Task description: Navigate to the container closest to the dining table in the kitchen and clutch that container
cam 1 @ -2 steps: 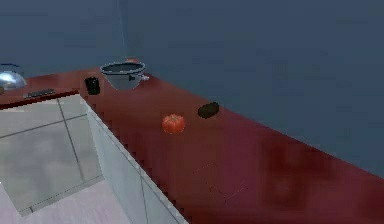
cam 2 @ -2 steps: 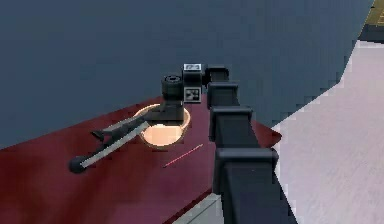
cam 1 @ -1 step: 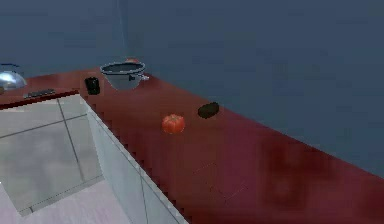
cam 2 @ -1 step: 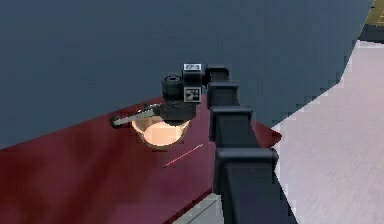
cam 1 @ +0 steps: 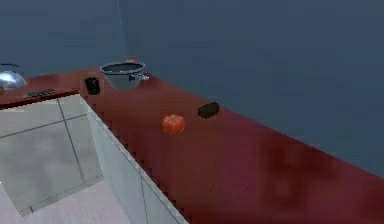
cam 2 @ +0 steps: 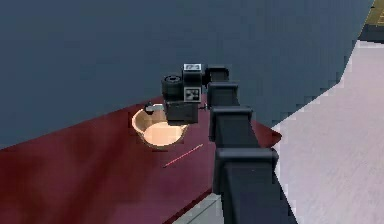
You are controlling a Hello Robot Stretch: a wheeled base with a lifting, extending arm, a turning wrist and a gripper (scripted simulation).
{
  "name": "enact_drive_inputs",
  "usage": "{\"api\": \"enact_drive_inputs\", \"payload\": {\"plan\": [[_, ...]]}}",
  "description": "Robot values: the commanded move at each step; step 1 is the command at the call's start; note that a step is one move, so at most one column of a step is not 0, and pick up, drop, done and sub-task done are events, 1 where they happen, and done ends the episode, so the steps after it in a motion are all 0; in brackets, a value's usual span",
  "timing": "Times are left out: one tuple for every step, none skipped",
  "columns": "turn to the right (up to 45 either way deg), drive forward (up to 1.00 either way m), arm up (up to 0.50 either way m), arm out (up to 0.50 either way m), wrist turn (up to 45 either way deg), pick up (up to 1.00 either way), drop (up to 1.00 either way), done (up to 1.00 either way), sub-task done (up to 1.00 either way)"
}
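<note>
Tan, plastic-or-ceramic-looking bowl (cam 2: 163,131) parked on the dark red tabletop (cam 2: 80,165), right at the fingers (cam 2: 155,106), just below them in the arm side view. Guessing this as the container to clutch, given the arm (cam 2: 235,140) out at it. Looks shallow, wide-mouthed and hollow, so probably light and stiff, not squishy at all. Smooth sides too, so likely slippery, and possibly chippable if ceramic. Would grab at the rim, one finger inside and one outside, on the edge nearest the fingers, rather than trying to span the whole thing. Would keep it level on the way up.

Now the fingers: dark, thin, hanging off the dark body (cam 2: 176,83) left of the two white marker squares (cam 2: 190,95) at the end of the arm. Can't tell the gap between them from here, no way. Can't tell about holding anything either, with the bowl sitting on the tabletop right at and behind them. Same for over, beside or touching: no call possible.

Elsewhere, well away from the fingers judging by the forward view: grey pot (cam 1: 123,73), small dark cup (cam 1: 92,86), reddish-orange round thing (cam 1: 174,123), little dark lump (cam 1: 208,110), all on a dark red tabletop. Grey pot maybe another container, but nowhere near the fingers, so leaving it alone.
</note>
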Motion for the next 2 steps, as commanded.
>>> {"api": "enact_drive_inputs", "payload": {"plan": [[0.0,0.00,-0.08,0.00,0.0,0.00,0.00,0.00,0.00],[0.0,0.00,0.00,0.00,0.0,1.00,0.00,0.00,0.00]]}}
